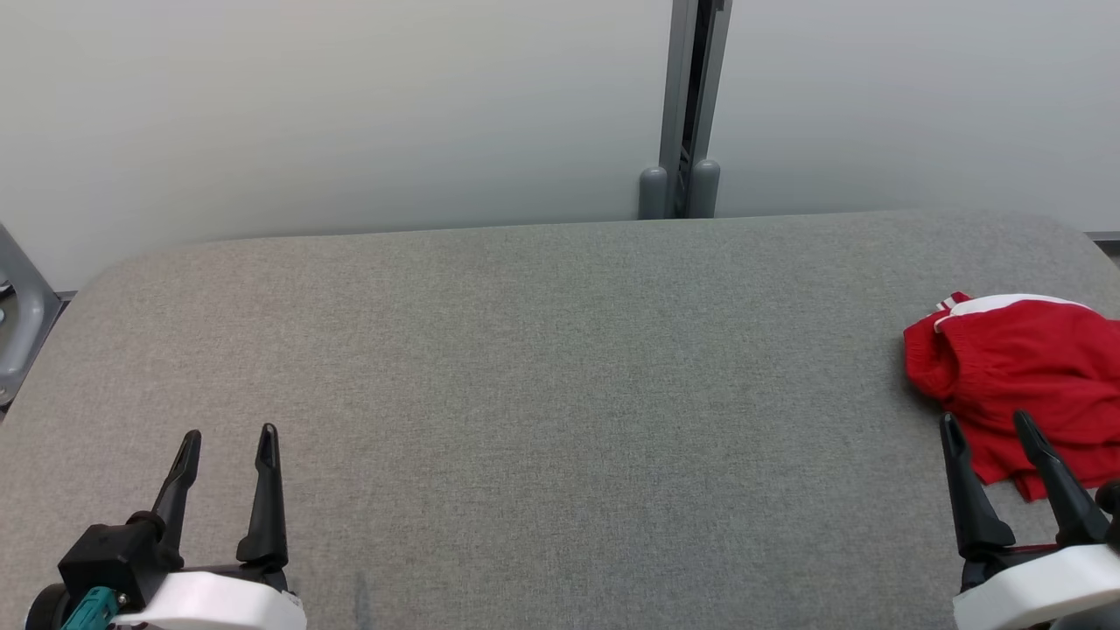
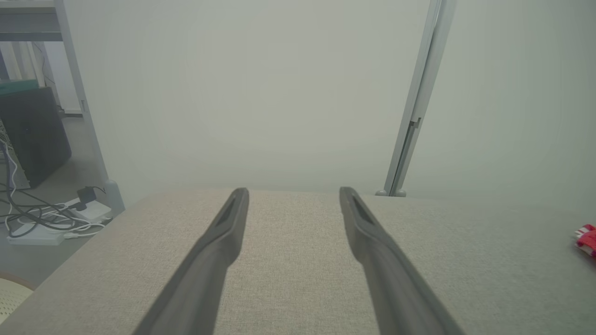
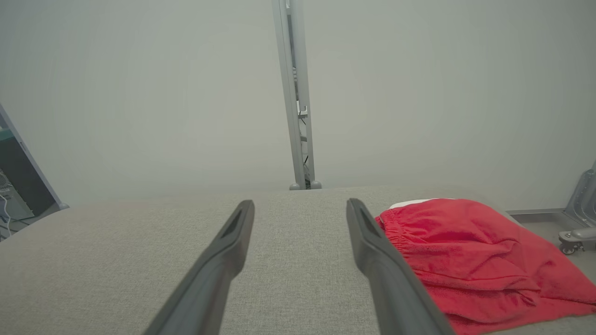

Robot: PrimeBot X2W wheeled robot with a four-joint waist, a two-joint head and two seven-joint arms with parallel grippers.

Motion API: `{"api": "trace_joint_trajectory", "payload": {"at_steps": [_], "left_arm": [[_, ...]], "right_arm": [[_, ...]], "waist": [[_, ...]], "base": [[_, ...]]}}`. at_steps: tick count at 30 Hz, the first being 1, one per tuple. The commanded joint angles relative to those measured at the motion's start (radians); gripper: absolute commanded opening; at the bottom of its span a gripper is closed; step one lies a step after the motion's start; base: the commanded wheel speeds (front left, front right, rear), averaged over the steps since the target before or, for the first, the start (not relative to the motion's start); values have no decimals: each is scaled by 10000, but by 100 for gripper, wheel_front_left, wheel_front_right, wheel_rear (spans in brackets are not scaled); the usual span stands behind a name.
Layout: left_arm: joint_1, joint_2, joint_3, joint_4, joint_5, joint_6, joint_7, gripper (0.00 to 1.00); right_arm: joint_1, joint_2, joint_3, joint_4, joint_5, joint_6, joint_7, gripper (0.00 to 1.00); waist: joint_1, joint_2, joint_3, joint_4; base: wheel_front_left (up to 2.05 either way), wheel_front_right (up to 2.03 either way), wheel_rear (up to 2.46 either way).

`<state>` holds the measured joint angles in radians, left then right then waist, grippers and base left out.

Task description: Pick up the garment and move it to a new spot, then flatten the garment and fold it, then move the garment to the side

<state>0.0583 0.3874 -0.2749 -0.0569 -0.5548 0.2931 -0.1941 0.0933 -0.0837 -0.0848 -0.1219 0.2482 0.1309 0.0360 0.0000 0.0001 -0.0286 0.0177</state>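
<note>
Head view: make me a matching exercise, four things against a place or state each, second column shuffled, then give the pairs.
Things:
1. left pincer
2. garment
3. right pincer
4. wall post

Place or state:
A. red, crumpled, far right
B. open, lower right
C. grey, upright, top centre
D. open, lower left

Pairs: 1-D, 2-A, 3-B, 4-C

The head camera looks steeply down on the worktop (image 1: 560, 367). Both wrist cameras sit low, facing the shared wall post (image 3: 295, 70).
</note>
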Motion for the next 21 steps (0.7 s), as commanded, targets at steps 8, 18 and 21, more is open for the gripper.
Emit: {"api": "trace_joint_trajectory", "payload": {"at_steps": [8, 18, 21], "left_arm": [[14, 101, -31, 38, -5, 60, 88, 100], [-19, 107, -60, 24, -74, 136, 137, 100], [-42, 111, -71, 9, -75, 148, 127, 100]], "right_arm": [[167, 88, -95, -220, -69, -3, 85, 100], [172, 146, -66, -244, 4, -3, 81, 100], [176, 156, -66, -233, 23, -3, 78, 100]], "waist": [[0, -1, 10, -16], [0, -1, -5, -1], [0, -1, 3, 10]], "base": [[0, 0, 0], [0, 0, 0], [0, 0, 0]]}}
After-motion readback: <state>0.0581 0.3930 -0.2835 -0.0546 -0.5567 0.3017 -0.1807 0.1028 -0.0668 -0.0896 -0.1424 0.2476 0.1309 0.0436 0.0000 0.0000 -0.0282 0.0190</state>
